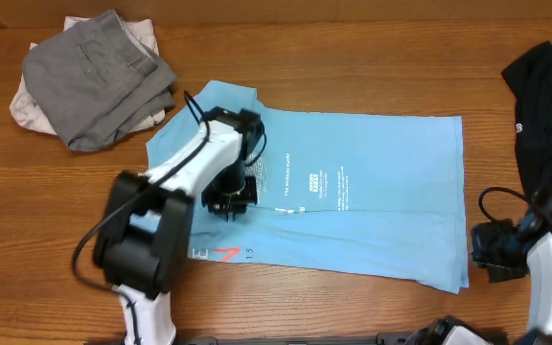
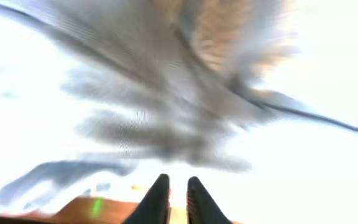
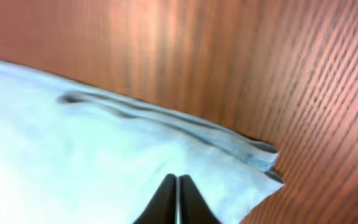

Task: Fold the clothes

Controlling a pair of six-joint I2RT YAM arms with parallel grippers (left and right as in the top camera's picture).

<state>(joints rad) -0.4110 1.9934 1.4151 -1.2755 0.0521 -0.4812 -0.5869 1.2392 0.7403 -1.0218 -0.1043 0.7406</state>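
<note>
Left gripper [image 2: 178,200]: fingers stand a narrow slit apart with nothing seen between them. The wrist view is badly blurred. From overhead it sits low over the left part of the shirt, just beside the print.
Right gripper [image 3: 178,194]: fingers are pressed together, their tips over pale cloth near the shirt's corner. I cannot tell whether any cloth is pinched.
Shirt [image 1: 372,192]: light blue, lying flat across the middle of the table [image 1: 353,57]. Its right edge reaches toward the right gripper at the table's near right.
Corner [image 3: 263,163]: the hems here look stacked in layers, slightly lifted off the wood.
Handling: probably light, soft and limp. It should sag and wrinkle if lifted at one point, and slide easily on the smooth wood.
Hold: probably best at corners or hems, where the layers give the fingers something thick to pinch.
Other clothes: a grey pile [image 1: 99,77] lies over an off-white piece [image 1: 22,103] at the far left corner. A black garment [image 1: 549,86] lies at the far right edge.
</note>
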